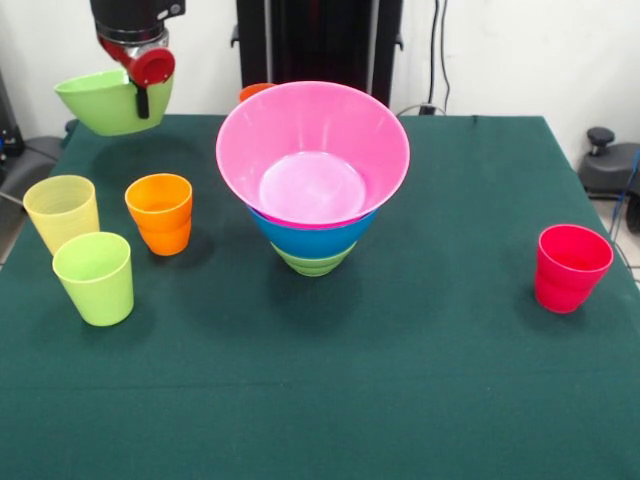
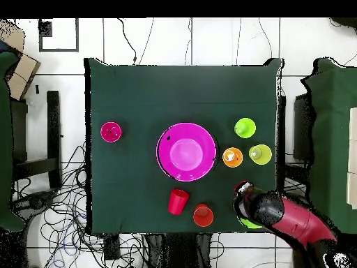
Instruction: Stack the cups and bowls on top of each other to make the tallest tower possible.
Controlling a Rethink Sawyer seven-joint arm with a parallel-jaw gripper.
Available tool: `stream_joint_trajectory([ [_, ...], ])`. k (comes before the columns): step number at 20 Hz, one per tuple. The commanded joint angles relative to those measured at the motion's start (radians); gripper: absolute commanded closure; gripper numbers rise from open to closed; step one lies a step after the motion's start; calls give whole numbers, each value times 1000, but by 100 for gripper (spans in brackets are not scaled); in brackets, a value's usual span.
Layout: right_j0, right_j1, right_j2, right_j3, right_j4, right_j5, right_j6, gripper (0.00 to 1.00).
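My gripper (image 1: 141, 98) hangs at the far left in the front view, shut on the rim of a light green bowl (image 1: 108, 100) held tilted above the table. In the overhead view the arm covers most of that bowl (image 2: 249, 224). The tower (image 1: 312, 180) stands mid-table: a pink bowl (image 2: 185, 151) nested in a blue bowl (image 1: 312, 238), on a light green bowl (image 1: 312, 262). To its left in the front view stand a pale yellow cup (image 1: 62, 211), a lime green cup (image 1: 95, 277) and an orange cup (image 1: 160, 212). A pinkish-red cup (image 1: 572, 267) stands far right.
Behind the tower toward the robot, an orange cup (image 2: 203, 215) and a red cup (image 2: 178, 201) sit near the table edge; only the orange one's rim (image 1: 255, 91) shows in the front view. The green cloth (image 1: 330, 400) covers the table.
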Motion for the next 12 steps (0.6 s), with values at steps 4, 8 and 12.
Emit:
stream_joint_trajectory([
  [4,57,-32,90,-101,47,157,-3,100],
  [8,67,-26,89,-123,59,169,5,100],
  [12,84,-30,82,-138,66,186,11,100],
])
